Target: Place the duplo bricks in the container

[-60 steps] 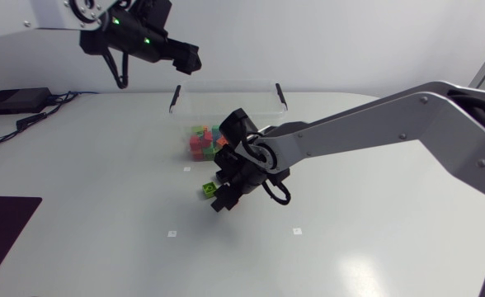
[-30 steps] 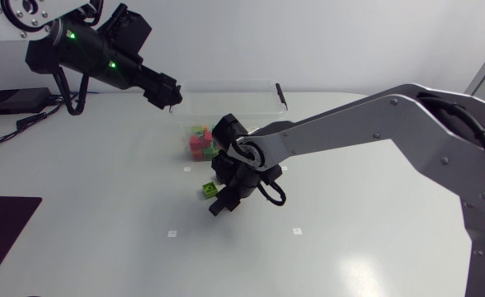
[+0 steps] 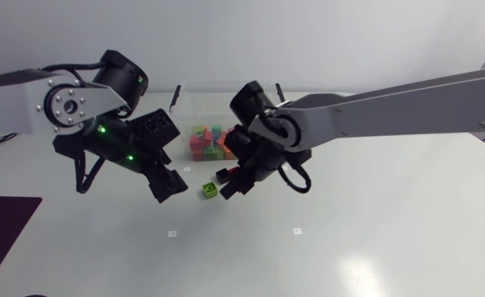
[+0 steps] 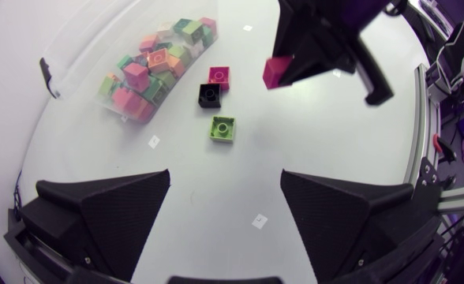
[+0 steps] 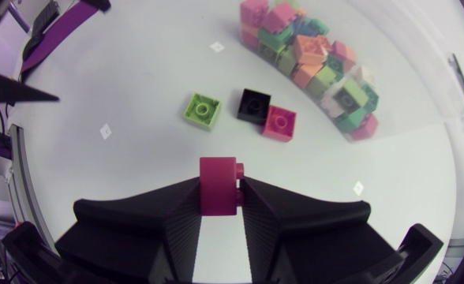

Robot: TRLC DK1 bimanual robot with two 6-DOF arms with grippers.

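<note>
"While you have the overhead up, how do the arms sit?"

"Left arm (image 3: 28, 107) enters from its own side, elbow high, wrist bent downward. The left tool (image 3: 167, 183) hangs low over the surface (image 3: 350, 247), tip aimed at a lime-green brick (image 3: 209, 190). Two green lights (image 3: 102, 129) show near the wrist. Right arm (image 3: 391, 111) stretches long across from the opposite side, wrist curled down. The right tool (image 3: 236, 178) is just beyond that same brick."

"Tool states?"

"Left: released. Its own view shows both fingers (image 4: 106, 213) spread wide with nothing between them, the lime-green brick ahead on the surface. Right: clenched on a crimson brick (image 5: 218, 183), one finger on each side face, held above the surface."

"Where are the others?"

"Three loose ones lie close together: the lime-green, a black brick (image 5: 254, 104) and a magenta brick (image 5: 280, 122). Black and magenta touch; the green sits just beside the black, apart from it. Beyond them stands the clear container (image 5: 409, 87), holding a heap of mixed bricks (image 5: 311, 47) — pink, green, orange, dark teal — packed against its near wall. Black clips (image 3: 175, 97) sit on its rim."

"Any writing?"

"Small white square marks (image 3: 171, 233) on the surface; too small to read."
</note>
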